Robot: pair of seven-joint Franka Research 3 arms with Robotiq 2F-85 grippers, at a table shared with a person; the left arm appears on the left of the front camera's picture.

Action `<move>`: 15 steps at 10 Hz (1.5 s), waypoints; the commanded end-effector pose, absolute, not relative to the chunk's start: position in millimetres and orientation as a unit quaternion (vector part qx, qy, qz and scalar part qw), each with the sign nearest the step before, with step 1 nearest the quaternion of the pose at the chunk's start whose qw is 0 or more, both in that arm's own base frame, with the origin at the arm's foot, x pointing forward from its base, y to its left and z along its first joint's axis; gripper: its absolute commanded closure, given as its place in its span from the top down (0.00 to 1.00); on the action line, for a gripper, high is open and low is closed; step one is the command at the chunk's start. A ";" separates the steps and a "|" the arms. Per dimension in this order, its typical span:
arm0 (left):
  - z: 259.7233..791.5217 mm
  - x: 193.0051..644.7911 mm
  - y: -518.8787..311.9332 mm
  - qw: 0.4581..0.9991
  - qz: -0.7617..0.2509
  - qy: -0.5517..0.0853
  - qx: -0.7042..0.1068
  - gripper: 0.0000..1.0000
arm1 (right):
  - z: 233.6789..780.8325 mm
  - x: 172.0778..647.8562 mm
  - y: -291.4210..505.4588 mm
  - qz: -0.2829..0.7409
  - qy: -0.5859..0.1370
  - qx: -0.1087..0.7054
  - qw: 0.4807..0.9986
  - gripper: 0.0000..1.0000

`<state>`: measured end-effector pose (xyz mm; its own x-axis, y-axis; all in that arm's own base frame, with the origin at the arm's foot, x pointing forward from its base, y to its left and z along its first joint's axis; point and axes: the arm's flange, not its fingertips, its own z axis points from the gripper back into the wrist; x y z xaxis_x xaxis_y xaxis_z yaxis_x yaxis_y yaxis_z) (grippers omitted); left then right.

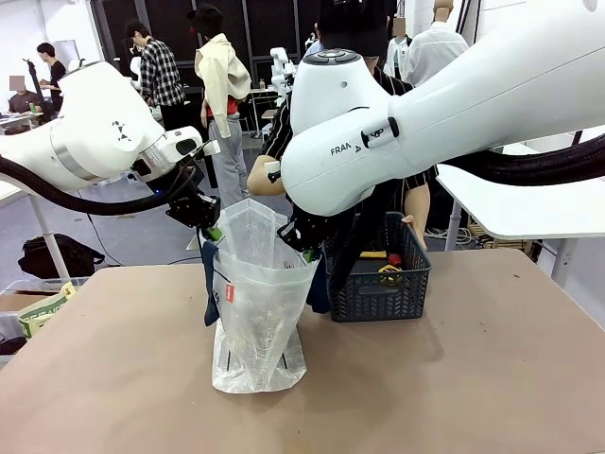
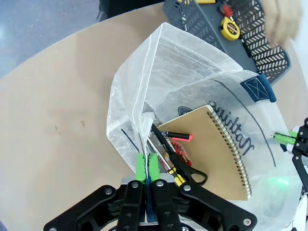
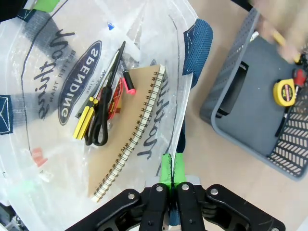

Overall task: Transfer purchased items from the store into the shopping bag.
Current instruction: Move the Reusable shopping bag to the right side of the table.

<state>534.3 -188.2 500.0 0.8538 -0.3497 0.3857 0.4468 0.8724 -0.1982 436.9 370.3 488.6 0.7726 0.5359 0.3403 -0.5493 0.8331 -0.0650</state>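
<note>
At the left of the front view, the left jaws are pinching shut on the left rim of the shopping bag (image 1: 257,312), their green pads (image 2: 140,167) pressing together on the film and a navy strap. The one bag is standing upright on the bench (image 1: 473,378) between the two arms. It is tall, translucent and whitish, showing black script lettering, a small red tag (image 1: 229,294) and navy strap handles (image 3: 198,41), and its mouth is gaping open. Inside it are lying one brown spiral notebook (image 2: 216,154), one pair of black-handled scissors (image 2: 174,159), one pen (image 2: 178,136) with a pink cap, and some yellow sticks (image 3: 84,118) whose number I cannot tell. The right jaws are gripping the opposite rim, closed tight on it, so the bag's mouth is stretching between the two pairs. Just beside the bag to the right, the single dark grey lattice basket (image 1: 378,293) is sitting on the bench, carrying one yellow tape measure (image 3: 285,91) and a small red item (image 3: 299,77). A person's blurred hand (image 2: 285,21) is hovering over the basket.
</note>
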 end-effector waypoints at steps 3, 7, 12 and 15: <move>500.8 532.1 -185.8 0.952 -0.206 -0.178 -0.142 0.00 | 487.4 434.3 367.1 0.288 -0.175 0.019 0.941 0.00; 500.8 532.1 -185.8 0.952 -0.206 -0.178 -0.142 0.00 | 487.4 434.3 367.1 0.288 -0.175 0.019 0.941 0.00; 500.8 532.1 -185.8 0.952 -0.206 -0.178 -0.142 0.00 | 487.4 434.3 367.1 0.288 -0.175 0.019 0.941 0.00; 500.8 532.1 -185.8 0.952 -0.206 -0.178 -0.142 0.00 | 487.4 434.3 367.1 0.288 -0.175 0.019 0.941 0.00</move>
<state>534.3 -188.2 500.1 0.8538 -0.3496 0.3858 0.4468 0.8724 -0.1982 436.9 370.3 488.6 0.7726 0.5359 0.3403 -0.5493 0.8331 -0.0650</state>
